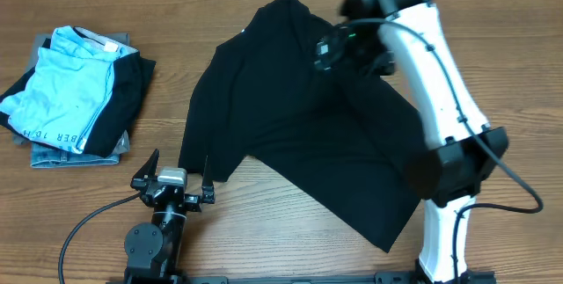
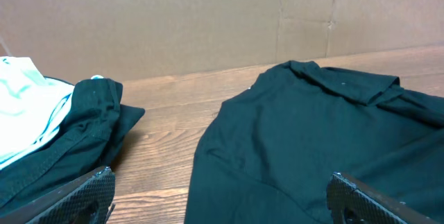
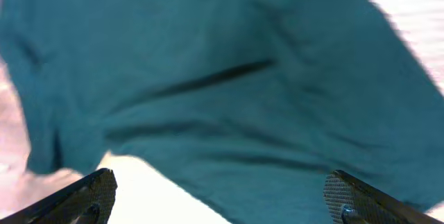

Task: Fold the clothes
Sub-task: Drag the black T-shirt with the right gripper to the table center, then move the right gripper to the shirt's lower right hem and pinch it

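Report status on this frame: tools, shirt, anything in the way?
Left tool open, empty, beside black T-shirt. Right tool open, empty, over it. Shirt spread askew, fold not done. Folded pile off to the side, apart from shirt.

overhead looks straight down on the whole bench [image 1: 264, 231]. left wrist sits low, facing level toward the back wall [image 2: 208, 23]; right wrist hangs close, facing down — all share the black t-shirt [image 1: 299, 117].
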Action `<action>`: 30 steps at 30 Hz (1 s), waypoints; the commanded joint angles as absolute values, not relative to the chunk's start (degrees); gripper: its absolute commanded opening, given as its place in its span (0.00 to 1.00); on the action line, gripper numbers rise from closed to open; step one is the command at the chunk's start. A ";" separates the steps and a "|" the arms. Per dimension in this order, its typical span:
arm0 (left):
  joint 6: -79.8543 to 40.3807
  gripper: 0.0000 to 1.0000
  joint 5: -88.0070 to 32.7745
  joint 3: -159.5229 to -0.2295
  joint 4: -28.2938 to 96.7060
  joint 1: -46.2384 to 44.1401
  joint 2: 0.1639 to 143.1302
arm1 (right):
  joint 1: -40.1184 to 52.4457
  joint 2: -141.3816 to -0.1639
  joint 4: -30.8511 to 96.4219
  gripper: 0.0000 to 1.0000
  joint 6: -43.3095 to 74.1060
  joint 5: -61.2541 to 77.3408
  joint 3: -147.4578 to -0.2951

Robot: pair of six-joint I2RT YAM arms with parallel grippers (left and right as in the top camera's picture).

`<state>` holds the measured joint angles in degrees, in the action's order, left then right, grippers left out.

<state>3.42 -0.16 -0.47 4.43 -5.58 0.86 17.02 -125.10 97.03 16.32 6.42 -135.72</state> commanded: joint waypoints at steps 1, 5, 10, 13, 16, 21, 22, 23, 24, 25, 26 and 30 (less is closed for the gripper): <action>4.54 1.00 0.21 -0.27 4.43 -5.28 0.38 | 10.63 -124.18 97.08 1.00 16.80 6.55 -132.18; 4.54 1.00 0.19 -0.27 4.43 -5.28 0.38 | 4.08 -124.05 97.08 1.00 16.71 7.57 -126.26; 4.54 1.00 0.21 -0.27 4.43 -5.28 0.38 | -0.89 -121.89 97.08 1.00 15.05 5.87 -112.36; 4.54 1.00 0.21 -0.27 4.43 -5.28 0.38 | -2.55 -119.81 96.23 1.00 15.84 1.45 -103.96; 4.54 1.00 0.19 -0.27 4.43 -5.28 0.38 | -3.36 -117.08 93.73 1.00 16.36 0.45 -96.82; 4.54 1.00 0.21 -0.27 4.43 -5.28 0.38 | -2.85 -110.41 88.38 1.00 16.34 0.05 -86.00; 4.54 1.00 0.21 -0.27 4.43 -5.28 0.38 | -2.85 -108.86 86.94 1.00 16.32 0.03 -83.90; 4.54 1.00 0.21 -0.27 4.43 -5.28 0.38 | -2.85 -107.20 85.30 1.00 16.23 0.05 -81.73; 4.54 1.00 0.21 -0.27 4.43 -5.28 0.38 | -2.85 -105.19 83.09 1.00 15.81 0.08 -79.07; 4.54 1.00 0.19 -0.27 4.43 -5.28 0.38 | -2.85 -103.59 81.21 1.00 15.70 0.30 -76.93; 4.54 1.00 0.21 -0.27 4.43 -5.28 0.38 | -2.85 -101.78 78.91 1.00 15.64 1.17 -74.37; 4.54 1.00 0.19 -0.27 4.43 -5.28 0.38 | -2.85 -97.62 71.85 0.95 13.54 5.72 -67.13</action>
